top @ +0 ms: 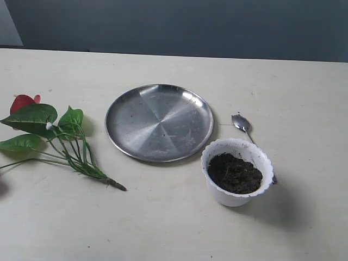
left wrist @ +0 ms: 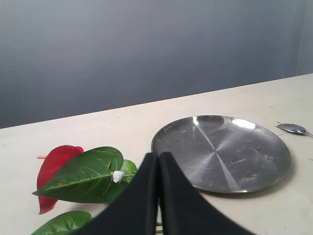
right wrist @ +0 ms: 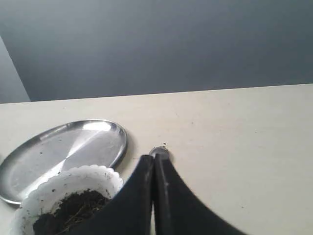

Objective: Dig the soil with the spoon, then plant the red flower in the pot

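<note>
Grey wall backs a pale cream worktop (top: 304,98) that carries everything. Left end effector (left wrist: 158,161) has its black fingers pressed together with nothing between them; just beyond and to one side of its tips lies the flower (left wrist: 78,178), one red bloom and broad green leaves flat on the worktop, and further ahead on the other side sits the steel plate (left wrist: 220,152). Right end effector (right wrist: 153,164) is likewise closed on nothing; the spoon (right wrist: 160,152) lies right past its tips, only the bowl showing there, and the white pot (right wrist: 68,188) with dark soil (right wrist: 73,210) inside stands close beside its fingers, the plate beyond that. Seen from outside, neither end effector appears; the spoon (top: 243,125) lies to the right of the plate (top: 159,122), its handle running behind the pot, and the flower (top: 43,130) lies well apart on the far side of the plate, stems toward the pot.
</note>
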You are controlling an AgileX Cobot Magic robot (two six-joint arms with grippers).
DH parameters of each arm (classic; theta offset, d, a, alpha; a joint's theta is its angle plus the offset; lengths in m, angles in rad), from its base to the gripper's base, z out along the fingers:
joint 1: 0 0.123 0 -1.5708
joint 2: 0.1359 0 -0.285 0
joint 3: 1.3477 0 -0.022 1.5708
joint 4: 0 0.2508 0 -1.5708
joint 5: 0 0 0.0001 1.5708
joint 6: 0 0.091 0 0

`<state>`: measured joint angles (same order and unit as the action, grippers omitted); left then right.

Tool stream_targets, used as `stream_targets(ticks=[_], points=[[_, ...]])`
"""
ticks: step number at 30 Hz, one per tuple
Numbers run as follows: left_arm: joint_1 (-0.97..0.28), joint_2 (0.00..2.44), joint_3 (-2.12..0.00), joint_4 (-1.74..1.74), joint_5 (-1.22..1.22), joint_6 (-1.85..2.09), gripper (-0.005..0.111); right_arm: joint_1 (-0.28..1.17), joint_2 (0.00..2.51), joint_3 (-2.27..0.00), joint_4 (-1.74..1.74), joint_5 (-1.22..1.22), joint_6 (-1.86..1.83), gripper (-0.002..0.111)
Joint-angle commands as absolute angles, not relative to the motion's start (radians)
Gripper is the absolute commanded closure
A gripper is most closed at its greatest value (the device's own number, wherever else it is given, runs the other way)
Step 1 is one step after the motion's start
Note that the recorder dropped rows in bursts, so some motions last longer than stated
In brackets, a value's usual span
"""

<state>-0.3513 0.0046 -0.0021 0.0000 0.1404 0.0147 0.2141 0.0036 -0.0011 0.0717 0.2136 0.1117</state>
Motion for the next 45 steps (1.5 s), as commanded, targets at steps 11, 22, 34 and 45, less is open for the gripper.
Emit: stream_targets(ticks=[11, 22, 34, 45], points=[[-0.358, 0.0, 0.0, 0.0, 0.127, 0.011, 0.106, 0.21, 0.0, 0.0, 0.457, 0.007, 0.31, 0.109], [-0.358, 0.0, 0.0, 0.0, 0.127, 0.011, 0.106, 0.21, 0.0, 0.0, 0.644, -0.06, 0.313, 0.109], [-0.358, 0.0, 0.0, 0.0, 0.127, 0.011, 0.106, 0.21, 0.0, 0.0, 0.706, -0.204, 0.395, 0.109], [-0.358, 0.0, 0.0, 0.0, 0.127, 0.011, 0.106, 0.21, 0.133, -0.327, 0.044, 0.36, 0.341, 0.109]])
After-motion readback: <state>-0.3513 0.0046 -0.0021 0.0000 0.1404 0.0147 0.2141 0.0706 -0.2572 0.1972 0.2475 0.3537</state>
